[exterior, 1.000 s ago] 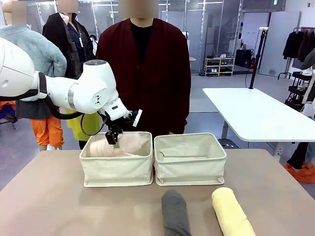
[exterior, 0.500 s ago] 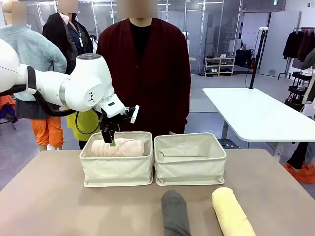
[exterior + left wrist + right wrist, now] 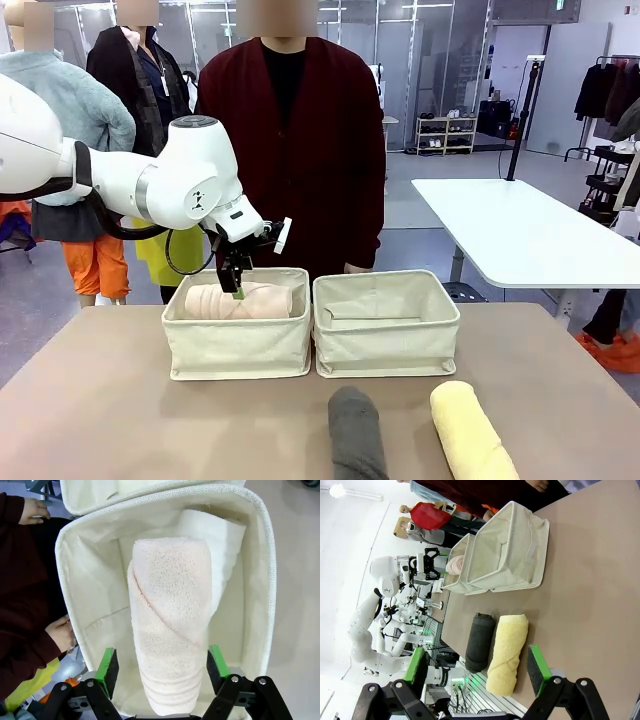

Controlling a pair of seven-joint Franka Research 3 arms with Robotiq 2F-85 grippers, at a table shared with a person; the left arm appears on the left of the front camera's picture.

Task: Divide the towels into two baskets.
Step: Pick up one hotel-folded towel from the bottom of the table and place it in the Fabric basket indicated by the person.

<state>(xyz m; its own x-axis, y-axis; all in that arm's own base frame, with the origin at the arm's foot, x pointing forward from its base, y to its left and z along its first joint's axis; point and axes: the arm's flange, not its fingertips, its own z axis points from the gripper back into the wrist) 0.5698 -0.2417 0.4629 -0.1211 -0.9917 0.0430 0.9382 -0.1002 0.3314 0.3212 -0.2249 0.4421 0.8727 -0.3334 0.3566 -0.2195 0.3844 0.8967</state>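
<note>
Left wrist view: you see a pinkish-cream towel (image 3: 170, 630), tightly rolled, lying in the left basket (image 3: 75, 580) on top of a white towel (image 3: 227, 550). The right basket (image 3: 387, 345) stands just beside it. The dark grey towel (image 3: 355, 432) and pale yellow towel (image 3: 470, 430) lie side by side on the tan counter (image 3: 120, 420). A person (image 3: 300, 150) in maroon stands at the far side, with a white table (image 3: 520, 235) behind. Your left end effector (image 3: 162, 662) hangs just over the pinkish roll, jaws apart, gripping nothing. Your right end effector (image 3: 477, 664) is wide apart and empty.
</note>
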